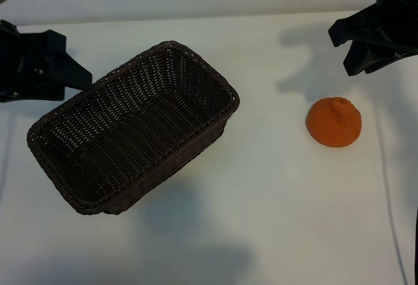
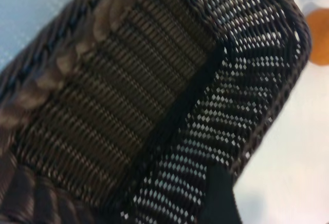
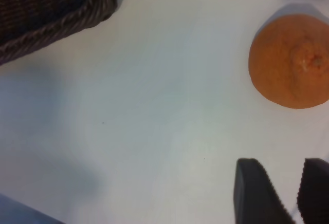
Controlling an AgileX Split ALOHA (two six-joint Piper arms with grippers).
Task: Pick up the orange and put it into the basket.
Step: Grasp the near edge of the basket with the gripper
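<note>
The orange [image 1: 334, 121] lies on the white table at the right, knob up, with nothing touching it. The dark brown wicker basket [image 1: 209, 134] sits slantwise at centre-left, nothing inside it. My left gripper [image 1: 85, 79] is at the basket's far-left rim and open above it. The weave [image 2: 154, 80] fills the left wrist view, where one finger [image 2: 221, 198] hovers over the mesh wall and the other is hidden. My right gripper [image 1: 346, 50] hovers behind the orange, open and holding nothing. In the right wrist view the orange [image 3: 290, 62] lies just ahead of the gripper [image 3: 281, 165].
A basket corner [image 3: 46, 8] shows far across bare table in the right wrist view. The orange [image 2: 320, 36] peeks past the basket's rim in the left wrist view. A thin cable [image 1: 388, 187] runs along the table's right side.
</note>
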